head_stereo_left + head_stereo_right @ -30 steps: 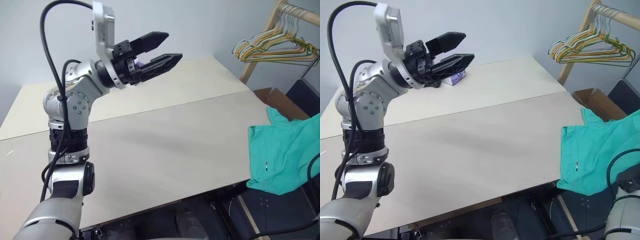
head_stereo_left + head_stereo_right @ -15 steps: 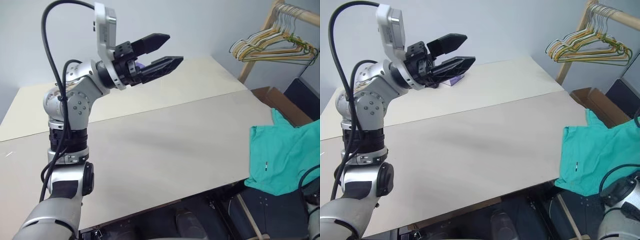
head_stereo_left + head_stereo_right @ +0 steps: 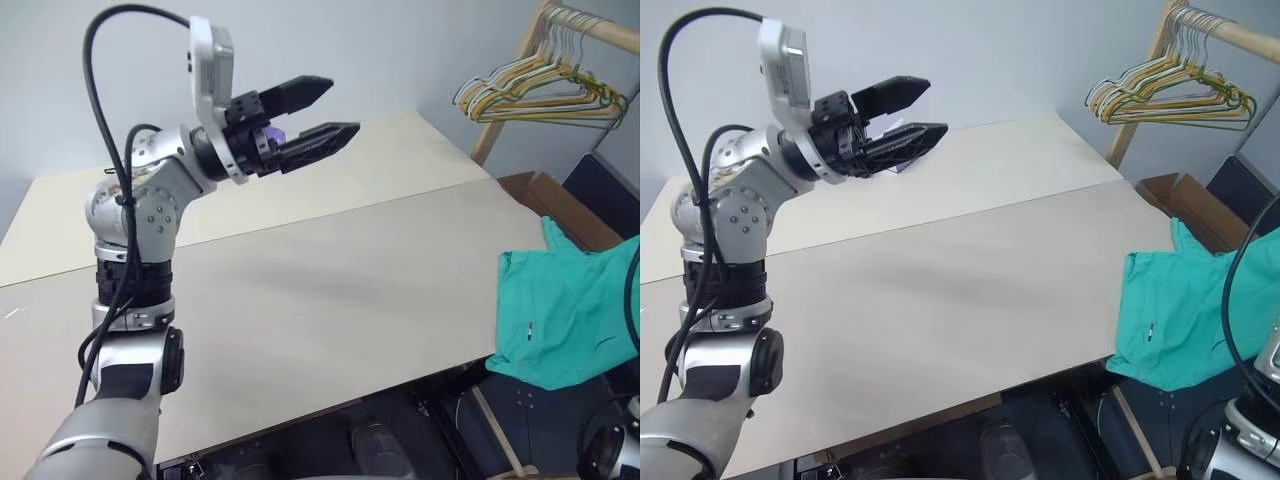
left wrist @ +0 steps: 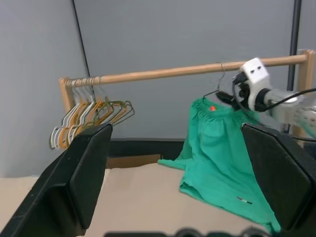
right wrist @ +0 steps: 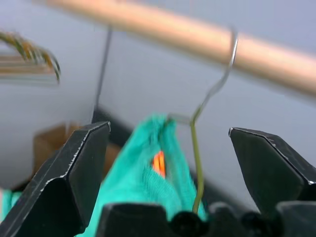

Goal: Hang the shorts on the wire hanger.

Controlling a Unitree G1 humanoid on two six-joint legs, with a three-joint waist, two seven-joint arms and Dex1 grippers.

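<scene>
Left pincer [image 3: 318, 118] raised over the counter [image 3: 330, 290], fingers wide apart, holding nothing, no real move. Bunch of spare hangers [image 4: 91, 116] at one end of the wooden rack [image 4: 163, 73]. Shorts [image 4: 219, 148] now on the wire hanger [image 5: 207, 106], hook over the rack bar, lower leg draping onto the counter's right edge. Right pincer [image 5: 168, 163] just sprung from nearly closed to fully spread, gripping nothing, sitting just beside the hanger neck. Reads as release after hanging; task looks essentially done, only a retreat left

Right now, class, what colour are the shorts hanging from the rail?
Teal-green shorts, clearest in the left wrist view.
</scene>
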